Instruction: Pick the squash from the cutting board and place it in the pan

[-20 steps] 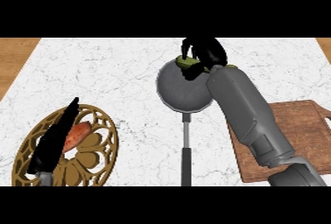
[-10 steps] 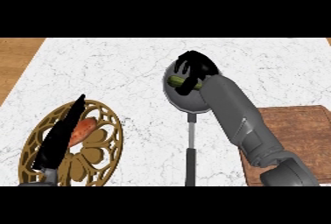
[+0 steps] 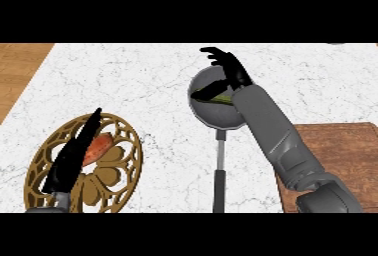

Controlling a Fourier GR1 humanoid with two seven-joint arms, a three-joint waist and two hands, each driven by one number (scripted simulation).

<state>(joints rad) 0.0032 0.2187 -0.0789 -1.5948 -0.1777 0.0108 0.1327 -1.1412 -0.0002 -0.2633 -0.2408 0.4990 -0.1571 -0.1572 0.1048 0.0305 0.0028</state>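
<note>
The squash (image 3: 212, 93) is seen lying inside the pan (image 3: 215, 114). The right hand (image 3: 230, 67) is held above the far rim, fingers spread, holding nothing; bare marble (image 3: 133, 85) lies leftward.

The right forearm (image 3: 275, 135) is covering the pan's (image 3: 210, 112) right rim and part of the squash (image 3: 214, 93) — also the cutting board's (image 3: 347, 150) left side, whose right end is running off-frame.
</note>
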